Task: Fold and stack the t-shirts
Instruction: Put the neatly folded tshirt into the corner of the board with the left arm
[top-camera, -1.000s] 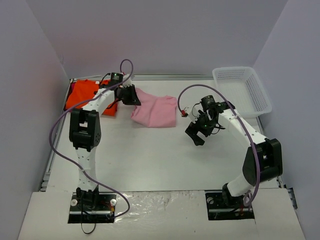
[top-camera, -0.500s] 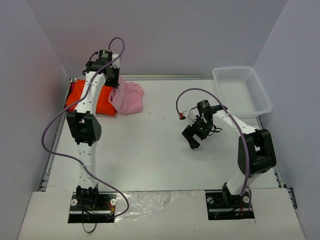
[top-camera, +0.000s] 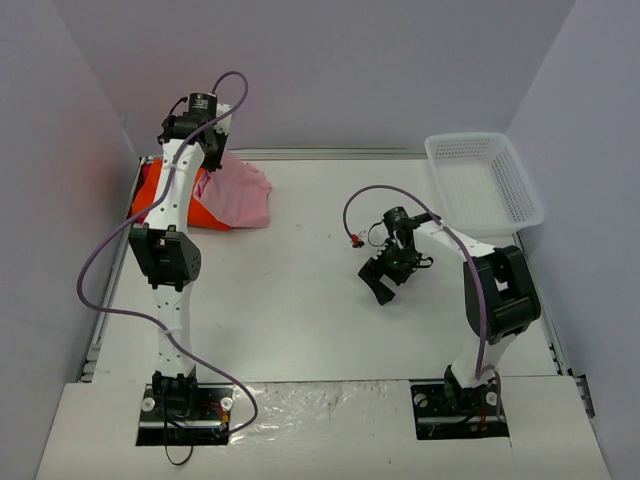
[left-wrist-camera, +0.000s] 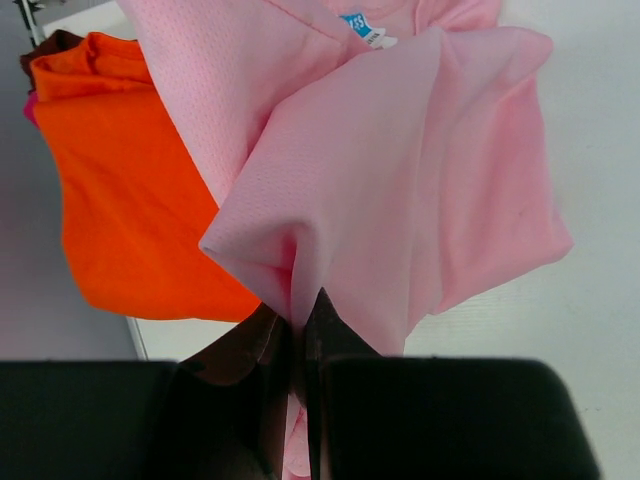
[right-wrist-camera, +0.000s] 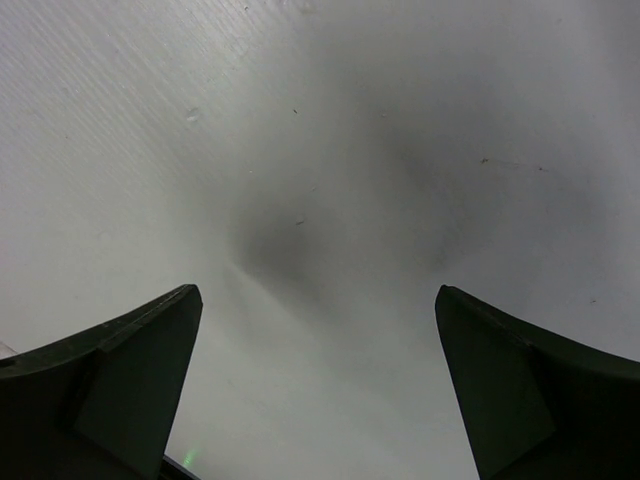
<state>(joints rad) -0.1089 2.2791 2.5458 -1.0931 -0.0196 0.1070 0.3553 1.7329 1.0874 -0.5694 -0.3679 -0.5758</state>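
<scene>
Left claw (left-wrist-camera: 300, 328) is clenched on a bunched fold of the light pink soft cloth t-shirt (left-wrist-camera: 400, 180), hanging it partly over the bright orange cloth t-shirt (left-wrist-camera: 130, 200) at the far-left corner, probably for stacking; right claw (right-wrist-camera: 315, 385) gapes empty above the white table (right-wrist-camera: 300, 150).

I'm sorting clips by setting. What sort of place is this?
Likely a robot lab workcell: two arms bolted to a white table, plain walls boxing it in, a pink shirt and basket to handle.
</scene>
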